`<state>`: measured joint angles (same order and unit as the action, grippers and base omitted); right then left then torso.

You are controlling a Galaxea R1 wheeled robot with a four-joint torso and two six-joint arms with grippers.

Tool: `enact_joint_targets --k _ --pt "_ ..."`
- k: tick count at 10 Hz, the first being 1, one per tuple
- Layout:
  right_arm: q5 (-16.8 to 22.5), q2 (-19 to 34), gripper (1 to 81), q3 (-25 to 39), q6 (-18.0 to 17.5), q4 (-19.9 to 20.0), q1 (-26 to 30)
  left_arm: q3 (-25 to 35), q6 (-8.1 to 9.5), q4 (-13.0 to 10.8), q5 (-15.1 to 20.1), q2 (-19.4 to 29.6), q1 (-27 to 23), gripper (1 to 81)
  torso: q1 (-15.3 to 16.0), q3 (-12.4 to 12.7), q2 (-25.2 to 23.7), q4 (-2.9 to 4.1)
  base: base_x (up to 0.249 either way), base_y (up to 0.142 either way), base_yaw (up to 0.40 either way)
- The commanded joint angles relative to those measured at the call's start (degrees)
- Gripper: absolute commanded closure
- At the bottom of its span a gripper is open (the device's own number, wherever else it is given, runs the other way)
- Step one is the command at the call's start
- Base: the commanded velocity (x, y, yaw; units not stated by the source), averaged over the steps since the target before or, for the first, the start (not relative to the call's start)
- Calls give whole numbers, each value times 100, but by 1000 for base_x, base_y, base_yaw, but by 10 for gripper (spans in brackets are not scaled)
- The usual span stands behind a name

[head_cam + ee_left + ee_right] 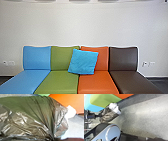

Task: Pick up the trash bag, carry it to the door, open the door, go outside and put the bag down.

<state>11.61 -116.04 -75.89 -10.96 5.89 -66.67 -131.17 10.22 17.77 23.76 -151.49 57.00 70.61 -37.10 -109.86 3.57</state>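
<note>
Clearly, the biggest thing about was the pale wall (pixel 82 25), farthest out beyond the left gripper (pixel 98 116). Next came the grey floor (pixel 140 117), spread out below that gripper. Then there was the row of low seats (pixel 56 82), blue, green, orange and dark brown, set between the wall and the gripper, with its near edge not far from where the gripper worked.

Smaller again was the trash bag (pixel 107 115), dark and shiny, its plastic drawn into tight folds at the left gripper, which was closed on that gathered neck. The full part bulged away from the grip, near the green seat; whether the two touched could not be told. The blue cushion (pixel 83 62) leaned on the backrests, farther from the gripper than the bag was. Smallest was a white lump (pixel 114 107) at the end of the bag away from the grip. Whether the right gripper was wide or narrow could not be told.

All this suggested that the pick-up was done and the carry was in hand, with the door, the way out and the setting down yet to be dealt with. The next move probably called for a steady hold and a gentle turn away from the seats, since thin plastic might have snagged on an edge or swung and torn at the neck.
</note>
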Motion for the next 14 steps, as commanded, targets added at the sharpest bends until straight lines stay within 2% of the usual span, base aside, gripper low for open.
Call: enact_joint_targets --k 1,2,4,6,7,9,10,12,13,14 --pt "228 -193 10 -337 41 52 167 678 -389 51 261 565 -336 811 -358 0 557 0 0 0 0" --pt "220 -386 10 -530 50 44 53 1205 -398 24 183 889 -133 811 -485 0 756 0 0 0 0" --pt "167 -738 10 -952 68 44 -176 1945 -669 -28 -266 1357 228 811 -741 2 1154 0 0 0 0" --pt "158 -1045 10 -1312 120 18 -395 2051 -898 -46 -310 1498 587 811 -990 2 1543 0 0 0 0" --pt "149 -1240 10 -1560 164 0 -466 2078 -1004 -28 -451 1586 711 811 -1115 2 1733 0 0 0 0" --pt "140 -1625 10 -1866 173 -314 -685 2235 -1030 -46 -661 1605 984 811 -1370 2 2133 0 0 0 0" --pt "140 -1801 10 -1989 164 -439 -765 2393 -1109 -37 -697 1621 1028 811 -1508 2 2341 0 0 0 0" --pt "123 -1925 10 -2096 164 -439 -870 2745 -1136 -46 -706 1788 1028 811 -1755 2 2728 0 0 0 0" --pt "44 -1943 10 -2122 173 -439 -914 2772 -1136 -46 -706 1806 1028 811 -1886 209 2929 0 0 0 0" --pt "8 -1986 10 -2165 173 -439 -958 2772 -1136 -55 -706 1780 1045 811 -2004 541 3112 0 0 0 0"
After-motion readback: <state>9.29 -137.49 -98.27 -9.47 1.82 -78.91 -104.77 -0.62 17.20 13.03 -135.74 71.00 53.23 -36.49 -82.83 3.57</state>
